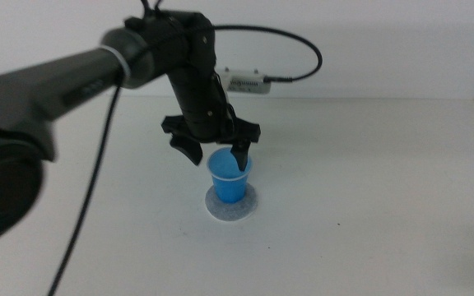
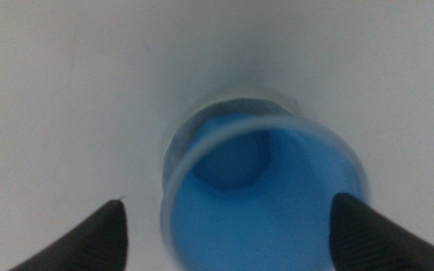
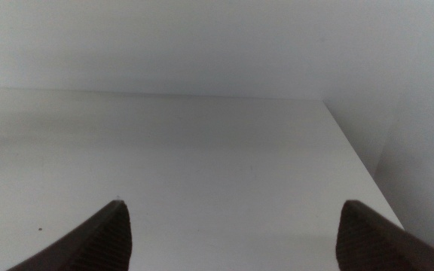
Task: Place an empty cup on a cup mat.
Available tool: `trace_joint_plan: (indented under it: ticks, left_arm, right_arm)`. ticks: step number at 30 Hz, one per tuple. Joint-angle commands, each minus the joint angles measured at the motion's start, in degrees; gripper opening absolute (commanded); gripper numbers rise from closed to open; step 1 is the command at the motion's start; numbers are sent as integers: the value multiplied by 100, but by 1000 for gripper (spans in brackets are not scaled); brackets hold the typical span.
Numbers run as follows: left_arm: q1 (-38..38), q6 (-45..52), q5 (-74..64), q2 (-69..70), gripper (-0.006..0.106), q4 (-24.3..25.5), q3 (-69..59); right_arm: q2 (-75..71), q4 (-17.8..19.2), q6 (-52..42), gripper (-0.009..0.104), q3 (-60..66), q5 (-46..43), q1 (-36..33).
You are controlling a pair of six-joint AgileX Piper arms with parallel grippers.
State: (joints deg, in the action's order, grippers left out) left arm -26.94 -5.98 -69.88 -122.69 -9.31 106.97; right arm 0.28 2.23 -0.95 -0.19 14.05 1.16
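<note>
The blue cup (image 1: 229,181) stands upright and empty on the round speckled grey cup mat (image 1: 235,210), near the middle of the table. My left gripper (image 1: 218,156) hangs just above the cup's rim with its jaws open. One jaw is outside the cup on the left and the other is over its right rim. In the left wrist view the cup (image 2: 262,196) shows from above between the open jaws of the left gripper (image 2: 228,203), with the mat's edge (image 2: 228,104) showing behind it. My right gripper (image 3: 232,207) is open and empty over bare table, out of the middle view.
A small white box (image 1: 245,82) with a black cable (image 1: 307,49) sits on the left arm's wrist. The left arm's cable (image 1: 89,205) hangs down at the front left. The table's right edge (image 3: 360,158) shows in the right wrist view.
</note>
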Motion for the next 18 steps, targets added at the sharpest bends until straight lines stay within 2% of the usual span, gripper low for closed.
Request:
trace_joint_plan:
  ticks: [1, 6, 11, 16, 18]
  left_arm:
    - [4, -69, -8, 541, 94, -67, -221]
    - [4, -202, -8, 2129, 94, 229, -1786]
    - [4, -326, 265, 3915, 94, 784, -3822]
    - [24, -302, 1767, 5544, 94, 1465, -5413]
    - [84, -348, 2365, 6188, 94, 1549, -6005]
  right_arm:
    - [-28, 39, -23, 93, 19, -38, -4]
    - [-28, 39, -23, 93, 19, -38, -4]
    - [-28, 39, -23, 93, 19, -38, -4]
    - [-28, 39, -23, 93, 19, -38, -4]
    - [-28, 39, -23, 93, 19, -38, -4]
